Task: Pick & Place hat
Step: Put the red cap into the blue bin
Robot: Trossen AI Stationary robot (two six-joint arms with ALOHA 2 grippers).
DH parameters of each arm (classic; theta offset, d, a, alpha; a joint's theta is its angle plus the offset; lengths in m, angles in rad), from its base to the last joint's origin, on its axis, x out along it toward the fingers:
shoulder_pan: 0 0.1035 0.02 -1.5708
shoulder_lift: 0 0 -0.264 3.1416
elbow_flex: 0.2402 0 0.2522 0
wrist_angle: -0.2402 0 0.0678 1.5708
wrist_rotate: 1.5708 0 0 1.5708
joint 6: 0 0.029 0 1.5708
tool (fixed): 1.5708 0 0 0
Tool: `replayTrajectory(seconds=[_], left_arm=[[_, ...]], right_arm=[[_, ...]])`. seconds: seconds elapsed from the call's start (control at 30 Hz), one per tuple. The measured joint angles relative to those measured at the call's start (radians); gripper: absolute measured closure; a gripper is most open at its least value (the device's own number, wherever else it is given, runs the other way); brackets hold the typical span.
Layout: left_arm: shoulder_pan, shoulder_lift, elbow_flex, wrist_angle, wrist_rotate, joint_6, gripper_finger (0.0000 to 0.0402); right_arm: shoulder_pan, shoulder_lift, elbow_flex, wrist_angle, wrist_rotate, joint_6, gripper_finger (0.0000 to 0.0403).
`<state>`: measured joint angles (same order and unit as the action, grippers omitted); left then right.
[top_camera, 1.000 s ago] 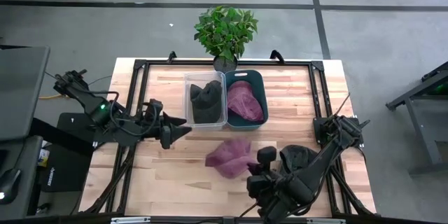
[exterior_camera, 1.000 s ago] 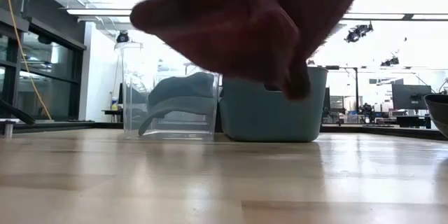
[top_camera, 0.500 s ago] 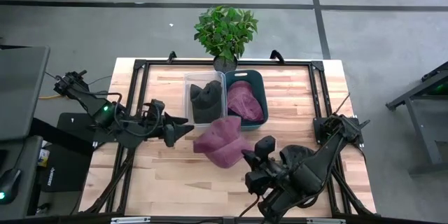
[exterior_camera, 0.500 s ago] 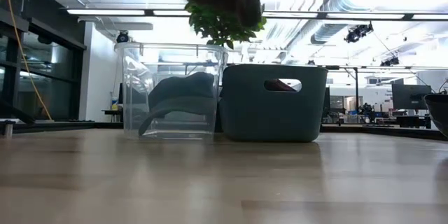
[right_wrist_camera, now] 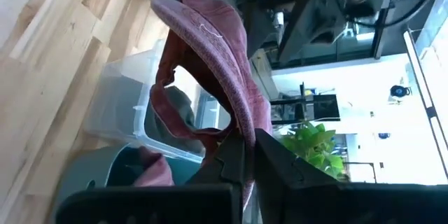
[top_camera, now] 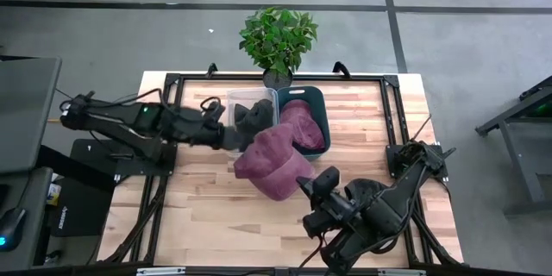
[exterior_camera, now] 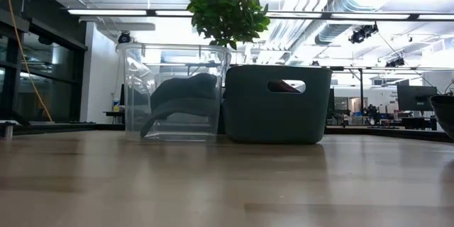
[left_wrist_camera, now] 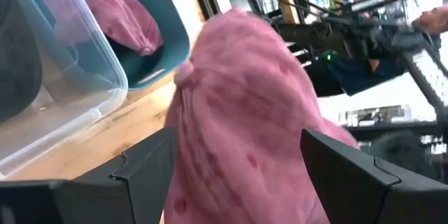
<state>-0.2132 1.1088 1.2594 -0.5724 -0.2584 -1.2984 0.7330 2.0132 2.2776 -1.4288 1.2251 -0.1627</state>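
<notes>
A maroon hat (top_camera: 272, 162) is in the air in front of the two bins. My right gripper (top_camera: 308, 186), coming from the near right, is shut on it. In the right wrist view the hat (right_wrist_camera: 210, 49) shows its hollow underside. My left gripper (top_camera: 233, 138) reaches in from the left and is wide open. In its wrist view the hat's crown (left_wrist_camera: 245, 112) fills the gap between its two fingers (left_wrist_camera: 150, 171). A second maroon hat (top_camera: 304, 123) lies in the teal bin (top_camera: 317, 95). A dark hat (top_camera: 252, 121) lies in the clear bin (top_camera: 233, 103). My right gripper pinches the hat's rim edge (right_wrist_camera: 241, 136) between its two shut fingers (right_wrist_camera: 231, 161), coming from the table's near right. The hat is lifted clear of the table and stands out beyond the fingertips toward the bins. My left gripper's fingers flank the crown; whether they touch it I cannot tell.
The clear bin (exterior_camera: 174, 92) and the teal bin (exterior_camera: 278, 103) stand side by side at the far middle, with a potted plant (top_camera: 278, 39) behind them. Another dark hat (top_camera: 366, 192) lies on the table under my right arm. Bare wood spreads across the near left.
My right gripper has raised the maroon hat from just above the table and carried it toward the far edge, close to the bins; it has left the low view. My left arm has stretched toward the table's right until its open fingers stand around the hat's crown.
</notes>
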Motion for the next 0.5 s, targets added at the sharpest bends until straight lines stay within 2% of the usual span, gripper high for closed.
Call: replayTrajectory(seconds=[0.13,0.3,0.5], left_arm=[[0.078,0.0,0.0,-0.002,0.082,-0.04,0.0112],[0.157,0.0,0.0,-0.007,0.255,-0.066,0.0112],[0.203,0.025,0.0,0.034,0.354,-0.066,0.0112]], right_arm=[[0.0,0.0,0.0,0.001,0.014,-0.006,0.0395],[0.0,0.0,0.0,0.018,0.071,-0.058,0.0395],[-0.009,0.0,0.0,0.092,0.075,-0.123,0.0395]])
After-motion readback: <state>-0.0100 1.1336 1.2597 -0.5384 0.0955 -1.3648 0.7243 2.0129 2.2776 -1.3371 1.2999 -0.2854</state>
